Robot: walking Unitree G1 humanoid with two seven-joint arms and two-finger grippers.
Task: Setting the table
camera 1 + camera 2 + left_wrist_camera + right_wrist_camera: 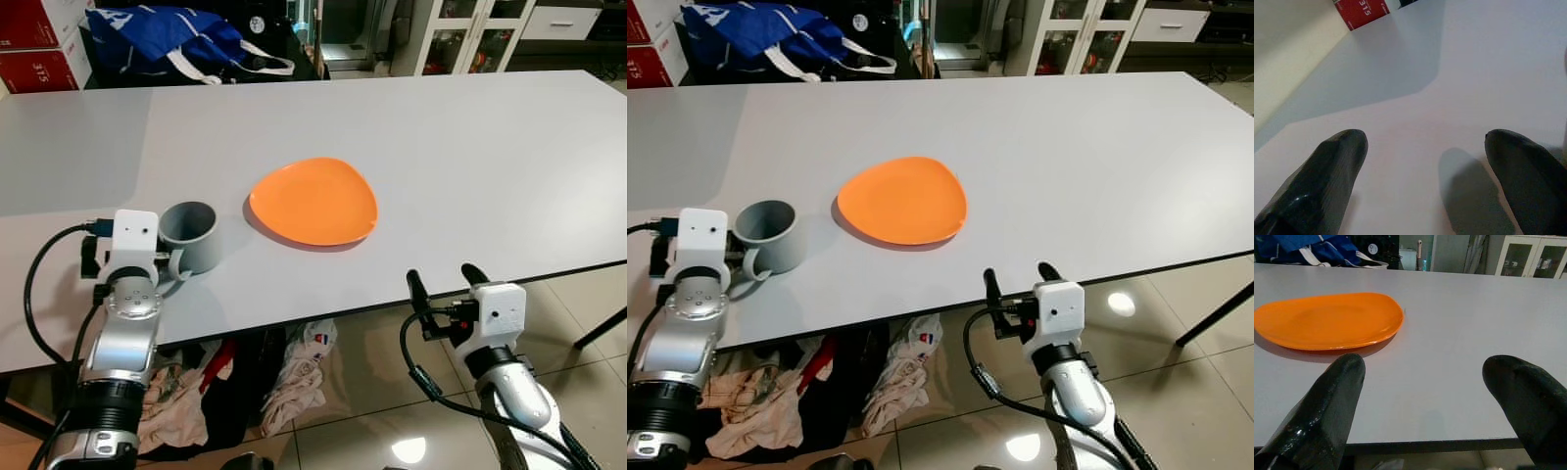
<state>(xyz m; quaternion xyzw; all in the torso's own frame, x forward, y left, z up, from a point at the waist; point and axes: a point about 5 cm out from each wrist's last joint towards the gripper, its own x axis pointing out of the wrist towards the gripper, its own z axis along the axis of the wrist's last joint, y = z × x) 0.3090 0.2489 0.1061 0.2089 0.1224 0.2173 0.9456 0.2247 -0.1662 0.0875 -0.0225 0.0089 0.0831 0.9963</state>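
Right claw (448,281) at table edge, orange plate (315,201) beyond, perhaps left

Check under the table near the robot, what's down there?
Under the table edge, a heap of crumpled clothes lies on the tiled floor, between the left gripper arm and the right gripper. The tabletop covers whatever lies further back.

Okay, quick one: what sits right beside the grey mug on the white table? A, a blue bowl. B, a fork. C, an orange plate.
C: the orange plate lies flat on the table, just to the robot's right of the grey mug.
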